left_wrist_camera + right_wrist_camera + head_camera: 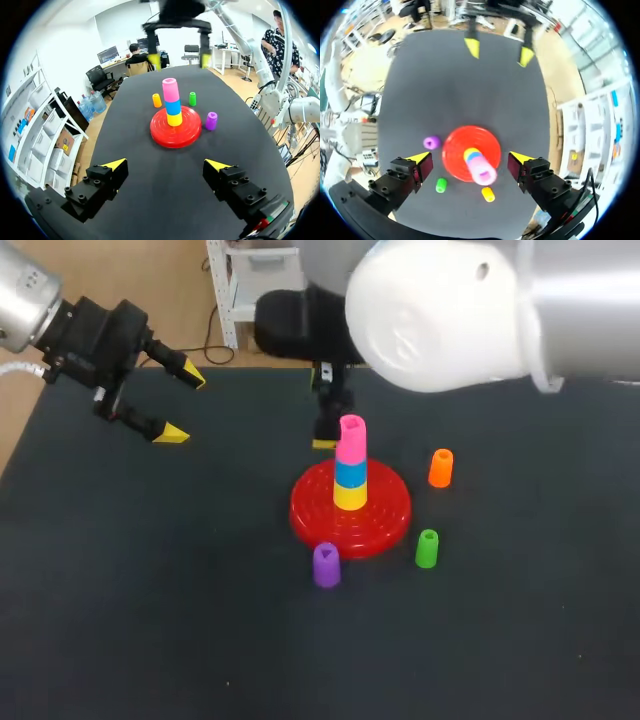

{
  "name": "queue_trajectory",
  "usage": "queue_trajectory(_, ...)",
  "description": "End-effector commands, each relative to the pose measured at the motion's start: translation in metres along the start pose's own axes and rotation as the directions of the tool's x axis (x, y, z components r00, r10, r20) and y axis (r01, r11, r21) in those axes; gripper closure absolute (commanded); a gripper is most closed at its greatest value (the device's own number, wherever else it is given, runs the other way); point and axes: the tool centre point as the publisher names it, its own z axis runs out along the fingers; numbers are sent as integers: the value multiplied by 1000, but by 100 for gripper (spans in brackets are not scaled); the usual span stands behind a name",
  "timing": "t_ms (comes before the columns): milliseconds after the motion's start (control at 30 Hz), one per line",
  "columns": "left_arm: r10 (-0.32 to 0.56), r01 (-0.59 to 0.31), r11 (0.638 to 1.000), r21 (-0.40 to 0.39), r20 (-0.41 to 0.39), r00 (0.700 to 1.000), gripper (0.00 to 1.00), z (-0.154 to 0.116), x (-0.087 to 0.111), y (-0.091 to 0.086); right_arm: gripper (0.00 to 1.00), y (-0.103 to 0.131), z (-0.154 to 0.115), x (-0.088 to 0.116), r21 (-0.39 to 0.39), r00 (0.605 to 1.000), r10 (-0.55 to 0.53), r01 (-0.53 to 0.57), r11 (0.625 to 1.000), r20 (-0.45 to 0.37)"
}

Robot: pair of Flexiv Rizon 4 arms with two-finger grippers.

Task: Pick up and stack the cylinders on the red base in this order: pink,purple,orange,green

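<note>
Dark matting covers the surface (150,590), and near its middle sits the red base (385,520) with three cylinders already on its peg: a yellow cylinder (350,496) at the bottom, a blue cylinder (350,473) above it, and the pink cylinder (351,438) on top. So the first piece of the named order looks to be in place, though it seems to sit a little askew. Three pieces are left, each standing upright on the surface: the purple cylinder (327,565) just beside the base's rim, the green cylinder (427,549) close by on the same side, and the orange cylinder (440,468) near the rim further round. The right hand (469,159) hangs above the stack with its fingers spread wide, holding nothing and clear of the pink top. The left hand (185,405) is well apart at the surface's edge, likewise spread and empty. Purple would be the next to fetch.
</note>
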Motion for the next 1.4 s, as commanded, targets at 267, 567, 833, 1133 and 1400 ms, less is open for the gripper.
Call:
queue_trajectory(267,1,-1,1000,1,-1,1000,0,0,1,1,0,66,22,6,-15,996,-89,88,996,-8)
queue_trajectory(567,1,-1,1000,1,-1,1000,0,0,1,1,0,87,43,9,-44,997,-76,75,996,-28)
queue_trajectory(833,1,-1,1000,1,-1,1000,0,0,1,1,0,98,76,13,-47,996,-64,61,997,-57)
queue_trajectory(1133,1,-1,1000,1,-1,1000,0,0,1,1,0,97,104,16,-54,993,-58,53,997,-102)
queue_trajectory(1400,1,-1,1000,1,-1,1000,0,0,1,1,0,97,121,22,-65,990,-61,53,996,-128)
